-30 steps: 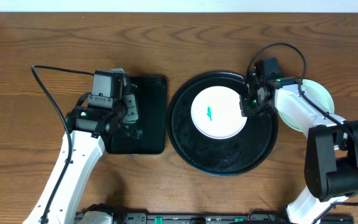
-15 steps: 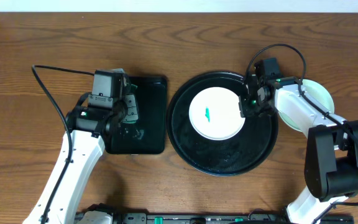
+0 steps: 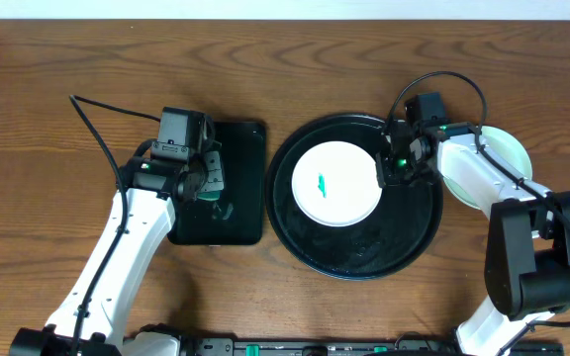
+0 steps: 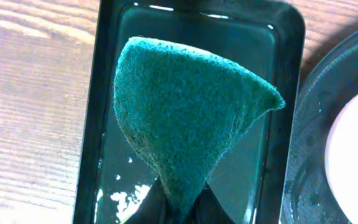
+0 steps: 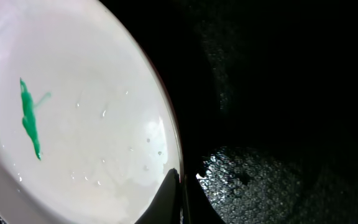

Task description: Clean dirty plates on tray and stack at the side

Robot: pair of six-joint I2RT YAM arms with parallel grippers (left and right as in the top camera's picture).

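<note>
A white plate (image 3: 335, 184) with a small green smear lies on the round black tray (image 3: 409, 242). My right gripper (image 3: 385, 173) is shut on the plate's right rim; the right wrist view shows the plate (image 5: 73, 118), its smear and my right gripper (image 5: 180, 186) pinching the edge over the tray (image 5: 278, 112). A pale mint-green plate (image 3: 508, 153) lies on the table to the right of the tray, partly under my right arm. My left gripper (image 3: 209, 183) is shut on a dark green sponge (image 4: 185, 118) above the rectangular black tray (image 3: 240, 198).
The rectangular tray (image 4: 104, 93) holds a little water and foam. The wooden table (image 3: 285, 69) spreads around both trays. My left arm's cable (image 3: 97, 109) loops over the table at the left.
My right gripper has slid the white plate a little to the left on the round tray. My left arm has shifted slightly down with the sponge.
</note>
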